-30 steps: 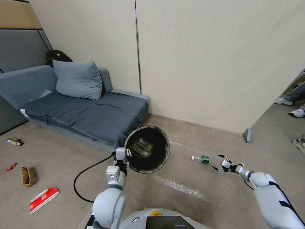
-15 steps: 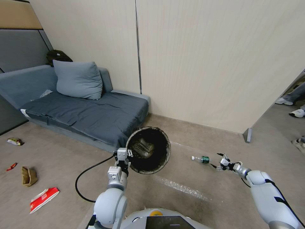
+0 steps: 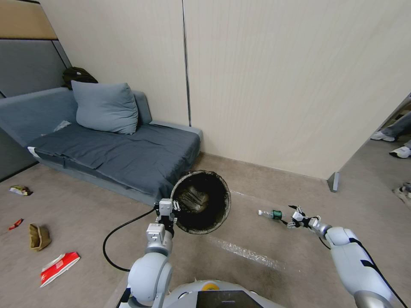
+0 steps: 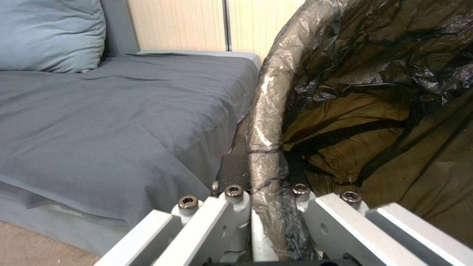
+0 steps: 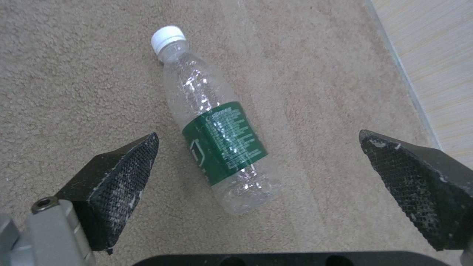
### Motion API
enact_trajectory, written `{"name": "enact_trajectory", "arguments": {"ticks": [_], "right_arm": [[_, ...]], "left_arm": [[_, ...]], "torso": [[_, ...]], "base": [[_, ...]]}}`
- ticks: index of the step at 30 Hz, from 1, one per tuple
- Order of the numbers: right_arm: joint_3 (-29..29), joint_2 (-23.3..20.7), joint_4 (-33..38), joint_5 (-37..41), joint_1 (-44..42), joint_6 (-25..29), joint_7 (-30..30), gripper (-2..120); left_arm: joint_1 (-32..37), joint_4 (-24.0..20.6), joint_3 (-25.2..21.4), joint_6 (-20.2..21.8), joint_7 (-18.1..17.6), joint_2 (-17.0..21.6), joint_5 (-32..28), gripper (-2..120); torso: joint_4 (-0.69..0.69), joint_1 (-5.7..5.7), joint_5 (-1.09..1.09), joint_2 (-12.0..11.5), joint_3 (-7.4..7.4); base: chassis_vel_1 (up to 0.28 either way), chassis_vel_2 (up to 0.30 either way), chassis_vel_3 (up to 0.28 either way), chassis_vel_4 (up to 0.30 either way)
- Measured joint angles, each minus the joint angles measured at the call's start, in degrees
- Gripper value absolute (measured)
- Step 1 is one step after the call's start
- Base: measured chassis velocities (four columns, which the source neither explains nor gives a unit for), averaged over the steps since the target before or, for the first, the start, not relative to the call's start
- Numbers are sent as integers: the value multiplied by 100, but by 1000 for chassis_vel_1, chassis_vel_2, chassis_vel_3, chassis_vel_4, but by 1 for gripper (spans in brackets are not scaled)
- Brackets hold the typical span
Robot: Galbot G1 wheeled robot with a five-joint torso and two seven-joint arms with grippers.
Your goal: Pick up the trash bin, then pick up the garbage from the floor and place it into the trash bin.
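Note:
My left gripper (image 3: 167,209) is shut on the rim of the trash bin (image 3: 201,201), held off the floor and tipped so its black-lined mouth faces me. In the left wrist view the bag-covered rim (image 4: 266,129) runs between the closed fingers (image 4: 231,201). A clear green-labelled bottle (image 3: 270,213) lies on the carpet just ahead of my right gripper (image 3: 291,216), which is open. The right wrist view shows the bottle (image 5: 221,147) on its side between the spread pads (image 5: 123,173) of that gripper (image 5: 258,136). More garbage lies at the left: a red-and-white carton (image 3: 58,267), a tan paper bag (image 3: 38,236), a red scrap (image 3: 15,223), a yellow wrapper (image 3: 19,190).
A grey sofa (image 3: 120,154) with a pillow stands against the wall right behind the bin. A black cable (image 3: 113,239) loops from the left arm over the carpet. A strip of clear film (image 3: 244,252) lies on the floor. A wall corner (image 3: 333,182) and people's shoes (image 3: 400,152) are at the right.
My right gripper has moved forward and to the left, closer to the bottle. The bin and left gripper have shifted slightly to the right.

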Motion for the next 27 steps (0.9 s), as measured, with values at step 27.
{"name": "enact_trajectory", "arguments": {"ticks": [27], "right_arm": [[-175,149,-721,-92,555,4,209,100]], "left_arm": [[17,42,38,6,-2,-29,127,0]], "torso": [[0,0,0,0,0]], "base": [[0,0,0,0]]}}
